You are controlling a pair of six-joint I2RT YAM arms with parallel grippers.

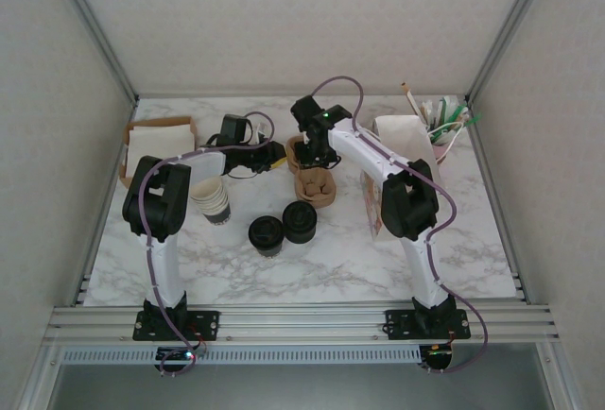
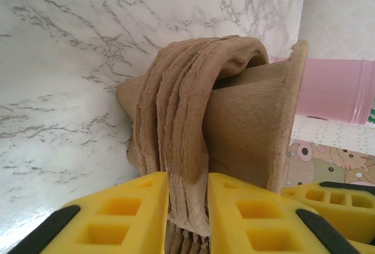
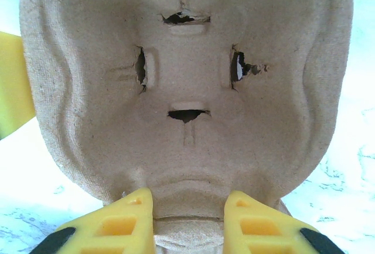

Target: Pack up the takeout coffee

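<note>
Two arms bend inward to the pulp cup-carrier stack [image 1: 315,186] on the worktop [image 1: 331,268], bare marble nearer; left jaws pinch its layered rims, right jaws grip one carrier's rim.

I read moulded-pulp carrier stack [image 2: 176,143] as matt, rough, fibrous, upper carrier [image 3: 187,43] with torn fuzzy slot edges, bench [image 2: 53,78] smooth marble-look, faint sheen, left gripper fingers [image 2: 117,219] smooth yellow plastic, pink canister [image 2: 334,90] satin plastic

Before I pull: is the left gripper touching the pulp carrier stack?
Touching. Left wrist view: the left gripper pinches the layered edge of the pulp carrier stack between its fingers.
</note>
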